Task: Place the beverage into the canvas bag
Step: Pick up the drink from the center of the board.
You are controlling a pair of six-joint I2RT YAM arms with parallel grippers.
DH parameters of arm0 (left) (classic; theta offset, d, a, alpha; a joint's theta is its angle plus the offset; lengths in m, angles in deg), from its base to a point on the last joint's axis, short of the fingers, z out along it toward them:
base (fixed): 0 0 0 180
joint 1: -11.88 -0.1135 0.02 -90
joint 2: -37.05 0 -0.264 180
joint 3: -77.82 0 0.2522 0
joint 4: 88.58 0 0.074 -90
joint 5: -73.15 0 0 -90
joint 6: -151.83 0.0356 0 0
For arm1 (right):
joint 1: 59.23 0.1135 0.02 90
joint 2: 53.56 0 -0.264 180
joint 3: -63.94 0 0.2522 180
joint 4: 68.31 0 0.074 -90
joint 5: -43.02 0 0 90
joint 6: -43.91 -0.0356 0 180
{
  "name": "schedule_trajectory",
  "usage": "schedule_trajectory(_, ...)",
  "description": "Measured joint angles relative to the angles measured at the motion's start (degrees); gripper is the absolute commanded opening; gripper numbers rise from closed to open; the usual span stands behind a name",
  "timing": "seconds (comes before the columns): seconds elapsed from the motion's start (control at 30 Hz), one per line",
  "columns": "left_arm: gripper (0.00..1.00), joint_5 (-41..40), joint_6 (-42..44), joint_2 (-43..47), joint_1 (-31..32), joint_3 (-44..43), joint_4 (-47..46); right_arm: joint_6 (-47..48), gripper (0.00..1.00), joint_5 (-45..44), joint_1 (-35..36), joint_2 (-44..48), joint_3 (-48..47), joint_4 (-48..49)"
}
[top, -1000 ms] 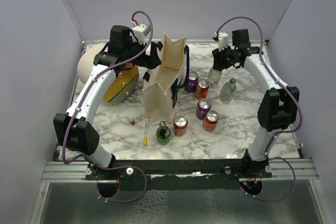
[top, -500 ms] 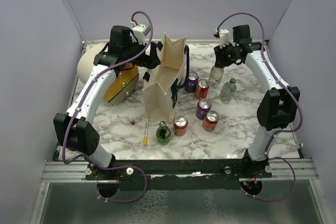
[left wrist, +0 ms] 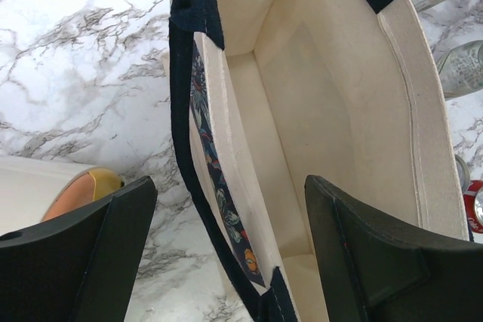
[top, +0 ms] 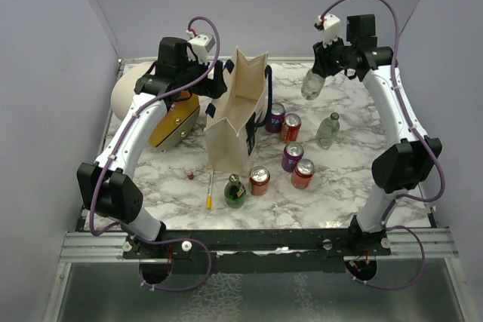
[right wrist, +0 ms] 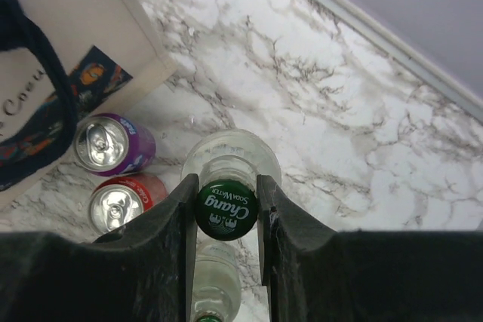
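Observation:
The beverage, a clear glass bottle (top: 312, 85) with a green cap (right wrist: 226, 207), hangs above the table's back right, clear of the marble. My right gripper (top: 324, 65) is shut on its neck just under the cap. The canvas bag (top: 238, 115) stands upright and open at the centre, cream with navy handles (left wrist: 185, 111). My left gripper (left wrist: 226, 262) is open and straddles the bag's left wall at the rim; one finger (left wrist: 83, 254) is outside the bag and the other is inside. The bag's inside (left wrist: 317, 111) looks empty.
Right of the bag stand a purple can (top: 276, 117), a red can (top: 290, 127), another clear bottle (top: 327, 130) and more cans (top: 297, 164). A red can (top: 259, 180), a green bottle (top: 235, 191) and a pen (top: 210, 188) lie in front. A cream-and-orange drum (top: 151, 107) sits left.
My right gripper closed on the bottle and has lifted it off the table, straight up. The left arm and the bag have stayed put.

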Motion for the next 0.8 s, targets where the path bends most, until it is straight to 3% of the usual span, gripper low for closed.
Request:
schedule_trajectory(0.37,0.76,-0.61,0.98,0.0,0.0,0.0,0.09,-0.04,0.01,0.33,7.23,0.9,-16.52,-1.97)
schedule_trajectory(0.8,0.67,-0.24,1.7,0.0,0.0,1.79,-0.11,-0.2,0.01,1.73,15.87,0.74,-26.97,-1.88)
